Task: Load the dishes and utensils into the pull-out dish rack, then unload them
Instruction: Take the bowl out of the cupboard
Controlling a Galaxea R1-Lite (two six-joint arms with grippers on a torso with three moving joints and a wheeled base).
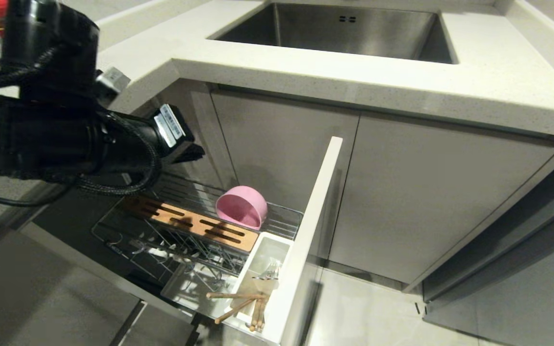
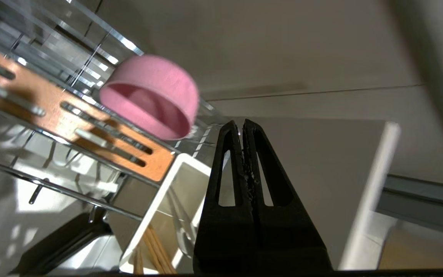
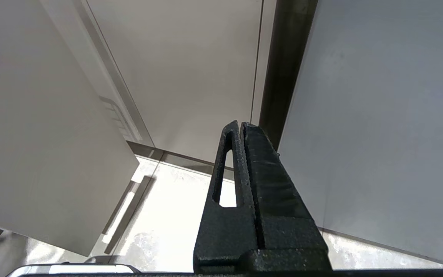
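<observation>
The pull-out dish rack [image 1: 128,240] stands drawn out below the counter, its white cabinet front [image 1: 313,226] at the right. A pink bowl [image 1: 242,207] lies tipped on its side on the wires behind the slotted wooden board [image 1: 195,223]. The white utensil bin [image 1: 277,247] holds wooden chopsticks [image 1: 238,302] and silver cutlery [image 1: 270,273]. My left arm [image 1: 65,134] reaches in above the rack's back left. In the left wrist view my left gripper [image 2: 243,122] is shut and empty, just beside the pink bowl [image 2: 156,92] and above the bin [image 2: 156,200]. My right gripper [image 3: 240,124] is shut and empty.
A steel sink [image 1: 286,26] sits in the pale countertop [image 1: 402,81] above closed cabinet doors [image 1: 426,192]. The overhanging counter edge lies close above the left arm. Tiled floor [image 1: 368,312] lies right of the cabinet front. The right gripper hangs over the floor [image 3: 167,215] by cabinet panels.
</observation>
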